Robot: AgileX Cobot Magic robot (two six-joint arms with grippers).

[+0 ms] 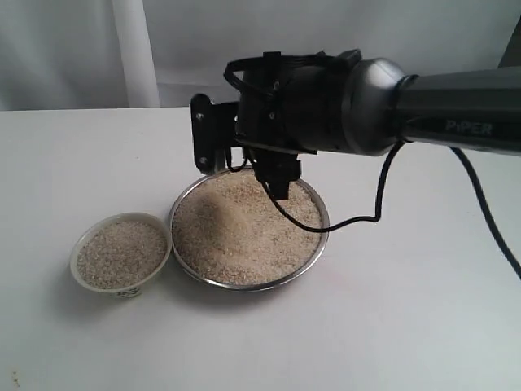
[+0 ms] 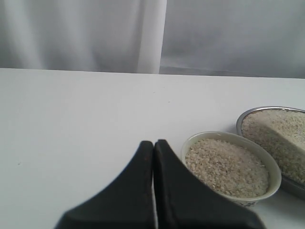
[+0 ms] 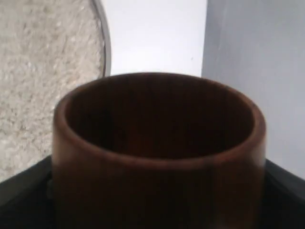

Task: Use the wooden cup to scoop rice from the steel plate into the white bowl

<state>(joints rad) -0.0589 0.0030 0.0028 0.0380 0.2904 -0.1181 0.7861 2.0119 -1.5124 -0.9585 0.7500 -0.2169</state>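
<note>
While the right arm (image 1: 456,114) reaches in from the right, the right gripper (image 1: 278,183) hangs over the far part of the steel plate (image 1: 252,285). Its jaws are clamped on the wooden cup (image 3: 157,157), one on either side of the barrel. The cup's mouth faces the wrist camera and its inside shows dark. Beyond the cup, the right wrist view shows plate rim, with rice on one side and bare bench on the other, which places the cup near the plate's edge. The exterior view does not show the cup clearly under the gripper body.

Rice (image 1: 244,236) fills the steel plate in an uneven heap, and more of it fills the white bowl (image 1: 122,290) nearly to the rim. The bowl stands on the bench (image 1: 407,326) just to the left of the plate; whether the two rims touch cannot be told. A dark printed mark shows on the near side of the bowl, close to its base.

The left gripper (image 2: 153,148) is left of the bowl, apart from both dishes, its jaws together with the tips meeting and nothing between them. A black cable (image 1: 358,218) loops from the right arm over the right rim of the plate. A pale curtain (image 1: 81,49) closes the far side of the scene.
</note>
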